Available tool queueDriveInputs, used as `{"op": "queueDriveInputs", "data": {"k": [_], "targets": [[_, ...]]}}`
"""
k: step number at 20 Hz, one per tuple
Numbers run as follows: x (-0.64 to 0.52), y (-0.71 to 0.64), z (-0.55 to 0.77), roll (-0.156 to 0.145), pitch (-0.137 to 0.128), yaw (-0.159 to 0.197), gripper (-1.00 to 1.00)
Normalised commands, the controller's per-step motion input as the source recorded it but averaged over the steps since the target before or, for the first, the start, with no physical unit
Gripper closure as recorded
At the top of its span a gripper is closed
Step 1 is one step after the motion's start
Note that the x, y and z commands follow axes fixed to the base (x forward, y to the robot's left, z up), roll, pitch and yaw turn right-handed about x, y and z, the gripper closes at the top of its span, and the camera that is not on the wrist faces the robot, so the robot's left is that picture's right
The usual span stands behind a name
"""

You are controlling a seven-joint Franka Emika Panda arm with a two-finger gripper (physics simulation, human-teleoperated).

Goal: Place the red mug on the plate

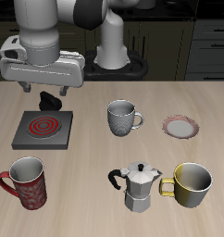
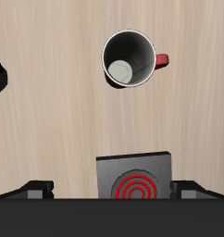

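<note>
The red mug (image 1: pixel 26 182) stands upright near the table's front edge, dark red with pale speckles and a loop handle. In the wrist view the red mug (image 2: pixel 130 60) shows from above, dark grey inside with a pale grey bottom. The plate (image 1: pixel 180 126), a small white saucer with a reddish-pink rim, lies flat far across the table from the mug. My gripper (image 1: pixel 49 100) hangs above the back edge of the square burner (image 1: pixel 43 128), farther back than the red mug. Its fingertips (image 2: pixel 35 188) stand wide apart in the wrist view, so my gripper (image 2: pixel 109 190) is open and empty.
A grey-white patterned mug (image 1: pixel 121 117) stands mid-table between the burner and the plate. A metal moka pot (image 1: pixel 135 185) and a yellow mug (image 1: pixel 192 183) stand near the front edge. The burner (image 2: pixel 134 178) lies just below the gripper.
</note>
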Motion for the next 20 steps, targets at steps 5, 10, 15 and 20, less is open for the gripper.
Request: {"op": "queueDriveInputs", "data": {"k": [5, 10, 15, 20], "targets": [[0.22, 0.09, 0.05, 0.029, -0.020, 0.025, -1.00], [0.22, 0.08, 0.06, -0.005, -0.005, 0.050, -1.00], [0.21, 0.06, 0.00, 0.039, -0.010, 0.038, -1.00], [0.17, -0.01, 0.01, 0.016, 0.001, 0.033, -1.00]]}}
